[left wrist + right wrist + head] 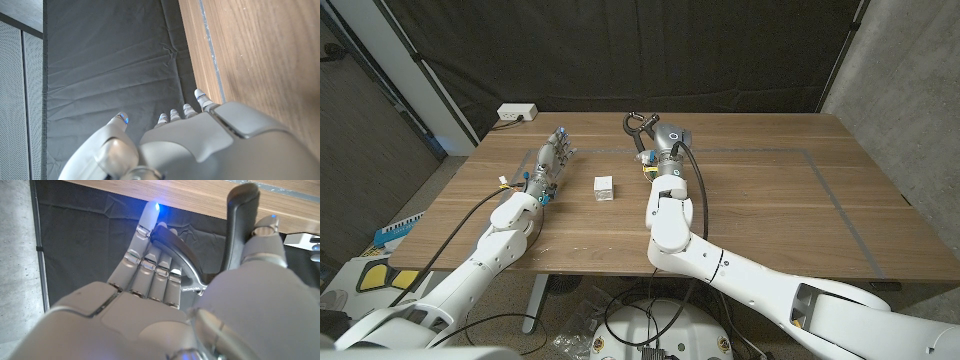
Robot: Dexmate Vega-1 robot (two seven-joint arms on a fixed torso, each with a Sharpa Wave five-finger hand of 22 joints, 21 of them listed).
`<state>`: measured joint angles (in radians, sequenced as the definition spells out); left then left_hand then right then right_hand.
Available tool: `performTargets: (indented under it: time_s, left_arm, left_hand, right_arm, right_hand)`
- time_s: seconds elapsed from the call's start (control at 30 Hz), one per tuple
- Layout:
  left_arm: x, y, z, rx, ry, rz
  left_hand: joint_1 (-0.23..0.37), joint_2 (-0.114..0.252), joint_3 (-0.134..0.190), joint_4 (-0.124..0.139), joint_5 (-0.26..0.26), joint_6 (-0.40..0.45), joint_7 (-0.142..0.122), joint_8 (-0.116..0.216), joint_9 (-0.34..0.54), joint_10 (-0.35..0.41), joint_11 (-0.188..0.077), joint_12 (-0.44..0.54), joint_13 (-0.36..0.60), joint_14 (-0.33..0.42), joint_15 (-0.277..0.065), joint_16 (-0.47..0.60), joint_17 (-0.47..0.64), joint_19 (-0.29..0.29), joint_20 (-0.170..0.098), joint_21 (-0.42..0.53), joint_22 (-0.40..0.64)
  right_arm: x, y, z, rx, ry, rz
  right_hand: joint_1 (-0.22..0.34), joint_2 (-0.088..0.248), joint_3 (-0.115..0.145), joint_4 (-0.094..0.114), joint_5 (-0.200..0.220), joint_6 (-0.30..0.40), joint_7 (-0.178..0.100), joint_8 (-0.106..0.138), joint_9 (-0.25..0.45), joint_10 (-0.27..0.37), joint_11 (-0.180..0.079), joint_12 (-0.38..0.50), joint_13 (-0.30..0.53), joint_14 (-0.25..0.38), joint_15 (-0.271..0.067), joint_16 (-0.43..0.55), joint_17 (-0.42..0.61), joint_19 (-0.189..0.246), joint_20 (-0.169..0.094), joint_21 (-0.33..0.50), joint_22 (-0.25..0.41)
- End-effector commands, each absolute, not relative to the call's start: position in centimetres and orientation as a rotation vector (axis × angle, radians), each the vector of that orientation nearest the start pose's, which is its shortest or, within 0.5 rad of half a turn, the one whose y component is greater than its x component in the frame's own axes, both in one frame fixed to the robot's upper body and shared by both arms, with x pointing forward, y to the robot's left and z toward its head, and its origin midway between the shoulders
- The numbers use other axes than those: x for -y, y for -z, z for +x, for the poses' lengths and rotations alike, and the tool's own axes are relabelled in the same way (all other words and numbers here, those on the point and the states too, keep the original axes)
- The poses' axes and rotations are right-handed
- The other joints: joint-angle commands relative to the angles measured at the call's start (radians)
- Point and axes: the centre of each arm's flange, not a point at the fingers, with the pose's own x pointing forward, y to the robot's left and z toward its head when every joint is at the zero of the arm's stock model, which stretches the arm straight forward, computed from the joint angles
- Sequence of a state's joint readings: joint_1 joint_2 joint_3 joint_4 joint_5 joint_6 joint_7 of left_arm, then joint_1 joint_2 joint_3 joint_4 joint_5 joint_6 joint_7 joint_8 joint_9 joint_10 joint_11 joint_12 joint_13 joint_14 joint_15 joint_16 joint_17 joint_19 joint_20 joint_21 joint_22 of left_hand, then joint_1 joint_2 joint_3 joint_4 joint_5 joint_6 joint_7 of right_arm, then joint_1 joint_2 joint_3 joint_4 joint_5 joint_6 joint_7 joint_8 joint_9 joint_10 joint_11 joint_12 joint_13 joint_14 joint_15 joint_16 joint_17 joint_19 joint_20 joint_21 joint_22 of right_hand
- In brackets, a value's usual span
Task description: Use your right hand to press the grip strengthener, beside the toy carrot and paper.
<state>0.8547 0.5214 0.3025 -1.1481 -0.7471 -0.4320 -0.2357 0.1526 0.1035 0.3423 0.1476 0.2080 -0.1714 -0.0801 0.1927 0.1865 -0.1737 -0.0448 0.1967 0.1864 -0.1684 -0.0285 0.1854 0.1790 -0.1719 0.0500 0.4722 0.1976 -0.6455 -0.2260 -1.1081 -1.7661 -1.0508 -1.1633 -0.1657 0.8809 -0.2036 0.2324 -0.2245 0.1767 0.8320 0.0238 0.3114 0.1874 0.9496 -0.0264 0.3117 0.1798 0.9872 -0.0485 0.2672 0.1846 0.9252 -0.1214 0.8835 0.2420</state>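
Grip strengthener (638, 123) is held in the right hand (663, 143) above the far middle of the wooden table (770, 200), its black handles poking out beyond the fingers; in the right wrist view the fingers (150, 265) are curled round one handle and the thumb is set against the other. The left hand (548, 165) is kept near the table with fingers extended, holding nothing, and a small white box (605, 187) is seen between the 2 arms.

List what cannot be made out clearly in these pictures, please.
- Grip strengthener: head view, the right hand hides the gripped part of its handles; right wrist view, the fingers cover its lower part.
- White block: head view, too small to identify.
- Left hand: head view, palm side hidden by its own back.
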Motion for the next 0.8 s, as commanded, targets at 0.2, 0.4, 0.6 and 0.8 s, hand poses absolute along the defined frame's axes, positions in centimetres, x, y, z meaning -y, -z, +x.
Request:
performTargets:
  time_s: [0.2,0.4,0.6,0.8]
  left_arm:
    - [-34.5,4.7,64.9,0.647,0.244,-0.078]
    - [-34.5,4.6,65.0,0.647,0.245,-0.076]
    - [-34.6,4.6,65.1,0.642,0.248,-0.076]
    - [-34.6,4.3,65.1,0.642,0.269,-0.062]
  left_hand:
    - [0.000,0.005,-0.002,-0.002,0.010,-0.094,-0.007,0.004,0.002,-0.026,0.005,0.004,0.002,-0.040,-0.004,0.002,0.002,-0.030,0.009,-0.002,0.002]
    - [0.000,0.005,-0.002,-0.002,0.011,-0.094,-0.006,0.004,0.002,-0.026,0.005,0.004,0.002,-0.039,-0.004,0.002,0.002,-0.030,0.009,-0.002,0.002]
    - [-0.001,0.006,-0.002,-0.002,0.011,-0.094,-0.006,0.004,0.002,-0.026,0.005,0.004,0.002,-0.039,-0.004,0.002,0.002,-0.031,0.009,-0.003,0.002]
    - [-0.001,0.006,-0.002,-0.003,0.011,-0.094,-0.006,0.004,0.002,-0.026,0.004,0.004,0.002,-0.039,-0.004,0.002,0.002,-0.030,0.008,-0.003,0.002]
  right_arm:
    - [0.6,-1.0,52.8,0.557,0.516,-1.327]
    - [0.7,-1.0,52.8,0.560,0.523,-1.326]
    - [1.0,-1.0,52.8,0.566,0.538,-1.318]
    - [1.9,-1.0,52.6,0.581,0.576,-1.311]
  right_hand:
    - [0.383,0.354,0.301,0.059,-0.001,0.100,-0.044,-0.010,0.003,0.015,0.013,-0.009,0.003,0.144,-0.188,-0.006,0.000,0.025,-0.098,0.015,-0.011]
    - [0.390,0.351,0.302,0.057,0.000,0.106,-0.043,-0.015,0.002,0.018,0.017,-0.012,0.002,0.143,-0.189,-0.012,-0.001,0.029,-0.098,0.017,-0.015]
    - [0.394,0.349,0.300,0.058,0.001,0.113,-0.047,-0.021,0.002,0.024,0.015,-0.016,0.002,0.148,-0.188,-0.014,-0.001,0.032,-0.097,0.021,-0.020]
    - [0.395,0.348,0.298,0.060,0.001,0.115,-0.050,-0.026,0.002,0.025,0.010,-0.019,0.002,0.152,-0.188,-0.016,-0.001,0.034,-0.096,0.023,-0.023]
